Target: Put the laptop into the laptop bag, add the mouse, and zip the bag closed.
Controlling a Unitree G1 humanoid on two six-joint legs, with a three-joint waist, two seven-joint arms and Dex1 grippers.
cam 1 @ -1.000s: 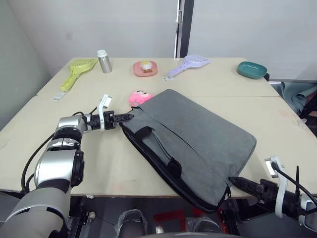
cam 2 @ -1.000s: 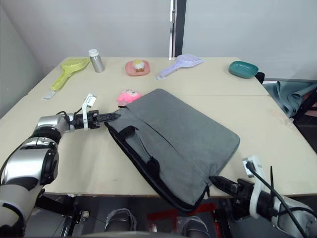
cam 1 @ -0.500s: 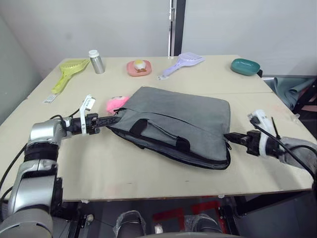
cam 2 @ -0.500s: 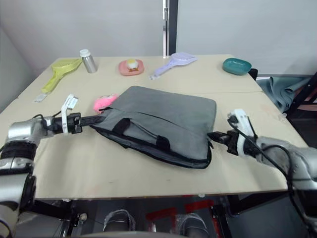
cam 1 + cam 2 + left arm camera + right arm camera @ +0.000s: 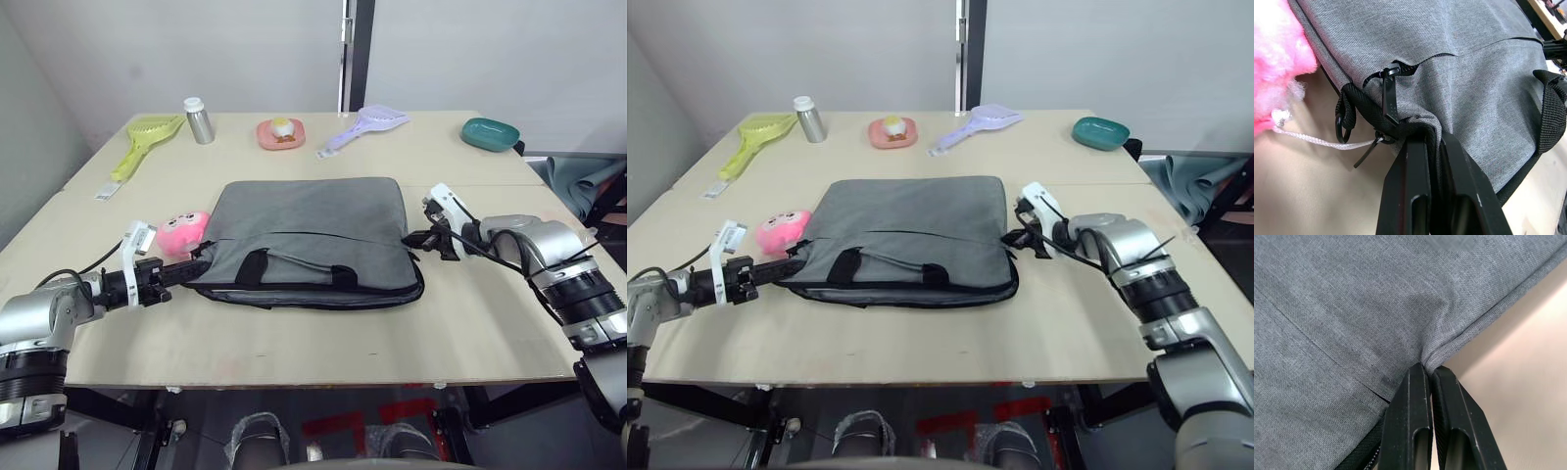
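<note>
- We pinch the laptop bag (image 5: pixel 309 230) between us: left gripper (image 5: pixel 193 270) on one end, right gripper (image 5: pixel 419 238) on the opposite side edge.
- Fabric might slip from either thin pinch if we pull unevenly.

Head stereo overhead; wrist close-ups on laptop bag (image 5: pixel 312 230)

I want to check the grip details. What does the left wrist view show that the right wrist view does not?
The left wrist view has the pink plush toy, a zipper pull and a black strap handle. The right wrist view has the right gripper pinching a fold of fabric. Both show the grey laptop bag clamped between black fingers; the left gripper pinches its edge.
</note>
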